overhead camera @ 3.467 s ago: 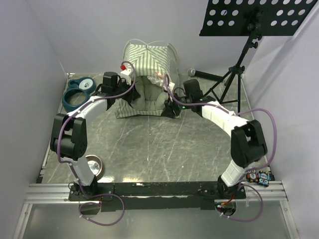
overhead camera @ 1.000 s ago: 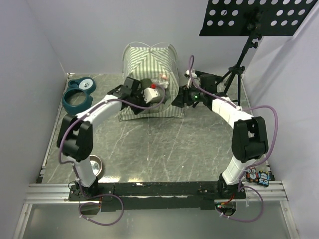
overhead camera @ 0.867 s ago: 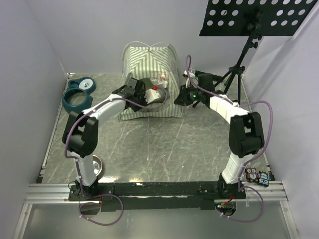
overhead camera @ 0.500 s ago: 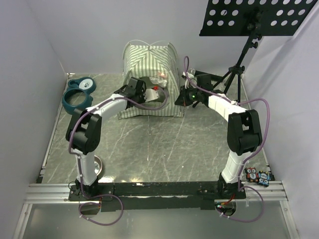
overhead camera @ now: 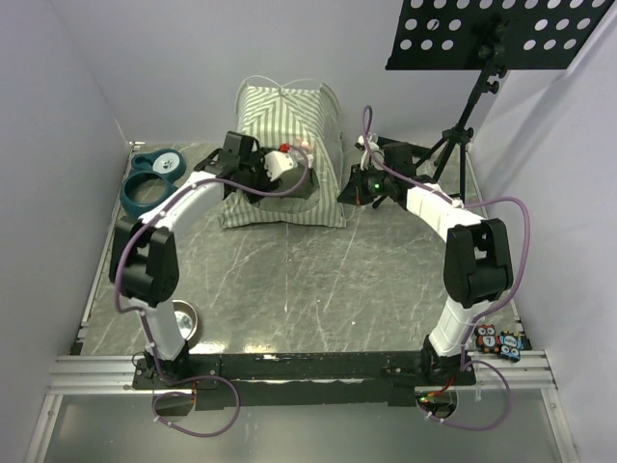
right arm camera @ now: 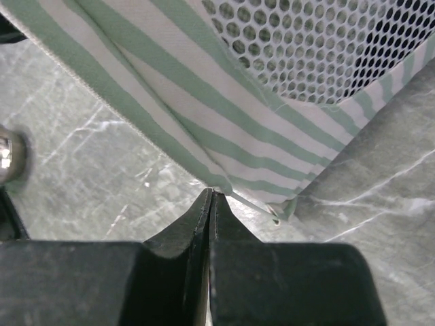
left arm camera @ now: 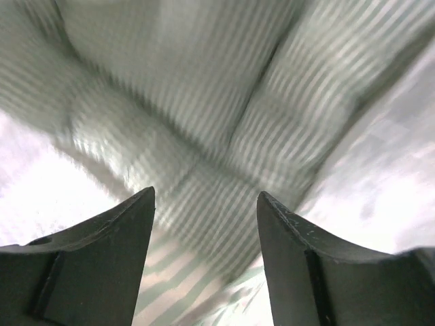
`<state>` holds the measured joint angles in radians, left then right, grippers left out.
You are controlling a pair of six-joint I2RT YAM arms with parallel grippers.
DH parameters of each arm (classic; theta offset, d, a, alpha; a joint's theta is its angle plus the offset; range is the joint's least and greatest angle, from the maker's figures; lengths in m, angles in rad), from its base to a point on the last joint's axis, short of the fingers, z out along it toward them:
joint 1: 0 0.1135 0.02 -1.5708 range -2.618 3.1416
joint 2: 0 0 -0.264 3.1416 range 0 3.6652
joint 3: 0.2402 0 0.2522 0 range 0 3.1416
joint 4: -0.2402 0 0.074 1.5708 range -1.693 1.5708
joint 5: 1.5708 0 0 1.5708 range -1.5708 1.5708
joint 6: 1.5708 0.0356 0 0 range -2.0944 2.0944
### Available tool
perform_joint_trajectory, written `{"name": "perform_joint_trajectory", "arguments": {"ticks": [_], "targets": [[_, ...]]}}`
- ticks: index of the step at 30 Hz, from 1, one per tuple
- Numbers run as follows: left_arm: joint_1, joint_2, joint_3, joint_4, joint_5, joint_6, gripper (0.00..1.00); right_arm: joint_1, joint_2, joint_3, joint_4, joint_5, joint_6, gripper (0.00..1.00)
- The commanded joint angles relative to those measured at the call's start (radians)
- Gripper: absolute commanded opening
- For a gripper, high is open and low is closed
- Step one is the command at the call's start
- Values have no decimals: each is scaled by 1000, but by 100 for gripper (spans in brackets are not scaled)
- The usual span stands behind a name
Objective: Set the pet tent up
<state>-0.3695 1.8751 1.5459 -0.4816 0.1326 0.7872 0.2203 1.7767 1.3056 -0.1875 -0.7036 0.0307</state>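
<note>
- The pet tent (overhead camera: 289, 111) stands upright at the back of the table (overhead camera: 318, 280), opening facing the arms
- Left gripper (left arm camera: 204, 197) is released and empty, with blurred striped fabric straight ahead
- Right gripper (right arm camera: 209, 195) is clenched, tips at the tent's lower right hem; I cannot tell if fabric is caught
- The left arm is nearer the opening

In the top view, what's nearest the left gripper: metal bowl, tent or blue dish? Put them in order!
1. Tent, at the back, right by the left gripper.
2. Blue dish, back left.
3. Metal bowl, front left, by the arm's base.
</note>
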Motion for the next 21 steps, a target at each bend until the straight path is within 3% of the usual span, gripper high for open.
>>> {"name": "perform_joint_trajectory", "arguments": {"ticks": [1, 3, 5, 10, 15, 18, 21], "targets": [[-5, -91, -38, 159, 350, -166, 65, 7, -69, -6, 63, -30, 43, 0], [-6, -91, -32, 184, 433, -219, 64, 7, -75, -2, 56, -39, 43, 1], [-5, -117, -41, 208, 510, -258, 67, 5, -91, -5, 65, -25, 38, 23], [-5, -260, -128, 221, 593, -298, 76, 2, -129, 9, 51, 3, 11, 53], [82, -370, -205, 296, 461, -618, 81, 2, -183, 12, 54, 7, 14, 60], [185, -459, -390, 557, 443, -920, 86, 11, -214, 3, 68, 27, 25, 63], [173, -539, -565, 814, 407, -956, 99, 30, -201, 3, 63, 71, 8, 70]]}}
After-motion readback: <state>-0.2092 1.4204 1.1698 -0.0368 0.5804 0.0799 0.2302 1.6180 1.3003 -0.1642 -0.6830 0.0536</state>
